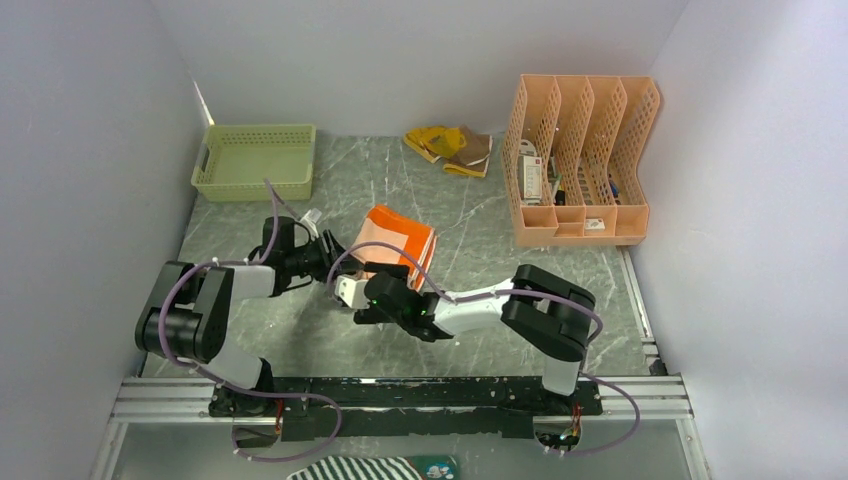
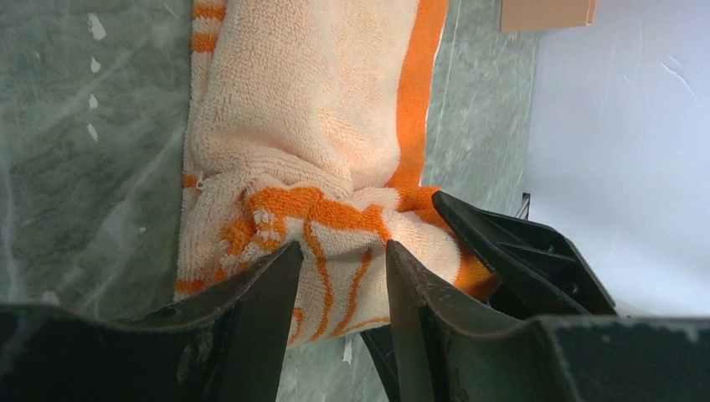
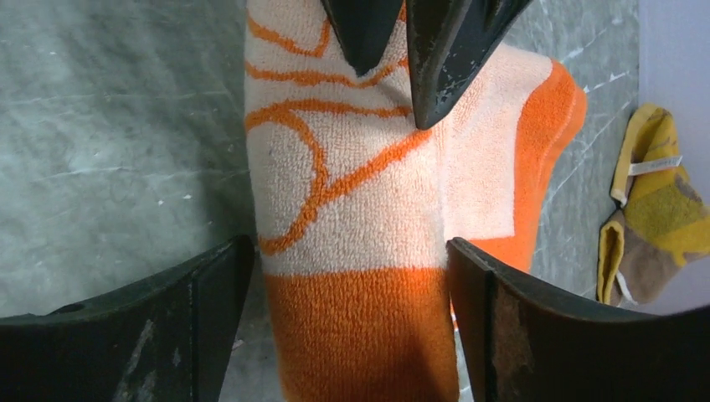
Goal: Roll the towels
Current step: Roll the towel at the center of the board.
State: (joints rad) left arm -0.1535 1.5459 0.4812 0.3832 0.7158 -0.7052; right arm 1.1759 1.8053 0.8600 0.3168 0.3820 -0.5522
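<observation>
The cream towel (image 1: 398, 238) with orange border lies mid-table, partly folded, its near-left end raised. My left gripper (image 1: 335, 262) is part open at that end; in the left wrist view the cloth (image 2: 318, 109) bunches between the fingers of my left gripper (image 2: 339, 251). My right gripper (image 1: 358, 282) meets it from the other side. In the right wrist view the folded towel (image 3: 360, 209) fills the wide gap of my right gripper (image 3: 347, 260) and touches both fingers. The yellow towel with brown print (image 1: 450, 148) lies crumpled at the back; it also shows in the right wrist view (image 3: 649, 209).
A green basket (image 1: 255, 160) stands at the back left. A peach file organizer (image 1: 580, 160) stands at the back right. A black-and-white striped cloth (image 1: 350, 468) lies below the arm rail. Grey walls close in on both sides.
</observation>
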